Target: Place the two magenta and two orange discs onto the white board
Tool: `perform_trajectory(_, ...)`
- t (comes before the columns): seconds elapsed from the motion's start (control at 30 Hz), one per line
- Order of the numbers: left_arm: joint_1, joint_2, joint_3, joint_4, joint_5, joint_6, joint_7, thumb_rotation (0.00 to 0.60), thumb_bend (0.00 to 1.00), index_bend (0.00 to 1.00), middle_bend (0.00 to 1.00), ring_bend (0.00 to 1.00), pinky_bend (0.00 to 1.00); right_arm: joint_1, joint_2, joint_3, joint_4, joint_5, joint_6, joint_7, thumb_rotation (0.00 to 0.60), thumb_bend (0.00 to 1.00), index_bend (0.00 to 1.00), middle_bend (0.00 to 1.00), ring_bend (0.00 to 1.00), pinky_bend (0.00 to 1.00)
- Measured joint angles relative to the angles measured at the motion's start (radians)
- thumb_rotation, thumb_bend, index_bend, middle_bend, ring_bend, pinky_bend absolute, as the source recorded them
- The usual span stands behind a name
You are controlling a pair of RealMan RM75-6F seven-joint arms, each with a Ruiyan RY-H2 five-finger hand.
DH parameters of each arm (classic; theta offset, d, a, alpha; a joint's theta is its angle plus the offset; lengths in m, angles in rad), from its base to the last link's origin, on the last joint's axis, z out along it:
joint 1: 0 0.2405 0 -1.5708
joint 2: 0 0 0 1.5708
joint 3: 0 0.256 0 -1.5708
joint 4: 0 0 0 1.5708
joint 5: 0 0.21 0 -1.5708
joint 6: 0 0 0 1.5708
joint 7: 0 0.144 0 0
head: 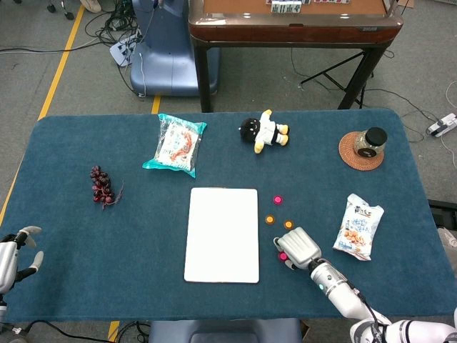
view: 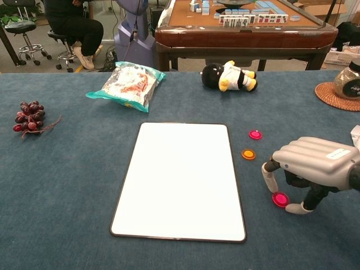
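Right hand [view: 312, 169], fingers apart, arched over flat round magenta disc [view: 280, 199] lower right; fingertips best closed low at disc rim.

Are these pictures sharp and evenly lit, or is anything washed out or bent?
Head view: sharp, even light, soft shadows. Chest view: the white board is bright without detail, the right hand casts a faint shadow, and the table's far edge looks slightly bowed.
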Motion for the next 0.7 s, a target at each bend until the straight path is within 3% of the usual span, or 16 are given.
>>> perform_trajectory(0.37,0.0,-0.003,0.0,0.001,0.0,0.002,0.008,0.6,0.38,0.39,0.51,0.42,0.63,0.03,0.036,0.023,-0.104,-0.034,0.02,-0.012,0.6,0.27,0.55,1.0,1.0,1.0)
perform_trajectory(0.7,0.002,-0.001,-0.005,0.006,-0.008,0.004,0.004,0.6,0.38,0.39,0.51,0.42,0.63,0.124,-0.045,0.089,-0.117,0.049,-0.033,-0.078,0.6,0.27,0.55,1.0,1.0,1.0)
